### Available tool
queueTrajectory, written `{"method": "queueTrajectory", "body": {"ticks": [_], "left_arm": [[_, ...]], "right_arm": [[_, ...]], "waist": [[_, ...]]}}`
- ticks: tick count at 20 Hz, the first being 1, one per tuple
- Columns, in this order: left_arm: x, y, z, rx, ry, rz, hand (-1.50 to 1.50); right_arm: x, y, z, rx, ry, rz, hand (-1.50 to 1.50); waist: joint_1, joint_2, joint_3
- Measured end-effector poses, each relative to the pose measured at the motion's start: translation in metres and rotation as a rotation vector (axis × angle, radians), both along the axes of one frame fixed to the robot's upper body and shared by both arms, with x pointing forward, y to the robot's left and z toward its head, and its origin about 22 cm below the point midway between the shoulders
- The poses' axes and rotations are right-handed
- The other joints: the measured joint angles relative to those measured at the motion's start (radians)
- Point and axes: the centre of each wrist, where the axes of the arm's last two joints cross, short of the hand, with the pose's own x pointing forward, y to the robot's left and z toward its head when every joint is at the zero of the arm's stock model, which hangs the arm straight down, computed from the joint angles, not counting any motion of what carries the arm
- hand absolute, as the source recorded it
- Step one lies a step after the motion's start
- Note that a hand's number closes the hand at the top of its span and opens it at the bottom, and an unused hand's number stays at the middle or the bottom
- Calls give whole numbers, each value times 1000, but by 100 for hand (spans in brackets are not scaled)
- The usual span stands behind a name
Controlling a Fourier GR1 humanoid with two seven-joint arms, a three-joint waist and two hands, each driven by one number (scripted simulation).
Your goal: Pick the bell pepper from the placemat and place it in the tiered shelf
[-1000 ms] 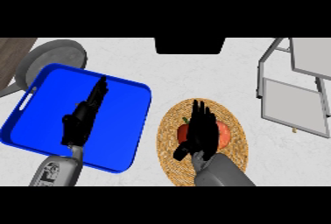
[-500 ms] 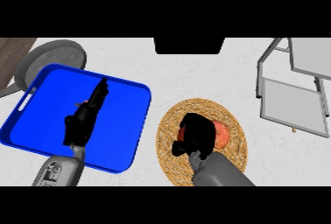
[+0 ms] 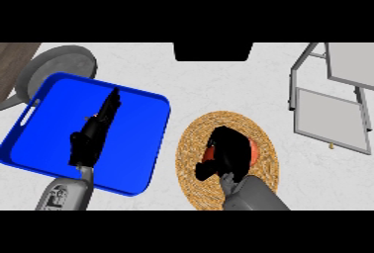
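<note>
On the worktop (image 3: 219, 84) the placemat (image 3: 191, 153) lies near the front, right of centre, with the bell pepper (image 3: 251, 150) on it under my right robot hand (image 3: 226, 154) — to its left sits the tray (image 3: 157, 143), my left robot hand (image 3: 91, 134) over it and a pan (image 3: 58, 66) behind its far left corner — and the tiered shelf (image 3: 332, 96) stands at the far right.

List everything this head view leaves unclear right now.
- Bell pepper: mostly hidden under the right hand, whose fingers curl over it. Only a red edge shows, so whether it is lifted off the placemat cannot be told.
- Tiered shelf: cut off by the right edge.
- Dark object: cut off at the top, unidentifiable.
- Grey round dish: partly covered by the blue tray.
</note>
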Motion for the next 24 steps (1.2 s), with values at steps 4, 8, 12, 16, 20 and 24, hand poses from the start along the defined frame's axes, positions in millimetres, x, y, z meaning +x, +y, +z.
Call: {"method": "queueTrajectory", "body": {"ticks": [4,8,12,16,20,24], "left_arm": [[3,1,0,0,-4,-1,0],[0,5,-3,0,0,-3,0],[-1,-1,-1,-3,6,3,0],[-1,4,-3,0,10,3,0],[-1,1,-4,-2,14,6,0],[-2,3,-9,-1,13,5,0]], "right_arm": [[-5,-11,10,48,-44,-18,150],[-12,-10,35,154,-182,-23,150],[-24,-13,65,244,-348,-38,150],[-34,-17,101,268,-496,-60,150],[-46,-23,129,238,-616,-105,150],[-49,-33,159,176,-714,-162,150]], "waist": [[-2,0,0],[-3,-2,0],[-7,-4,0],[-7,-4,0],[-8,-4,-1],[-9,-5,-1]]}}
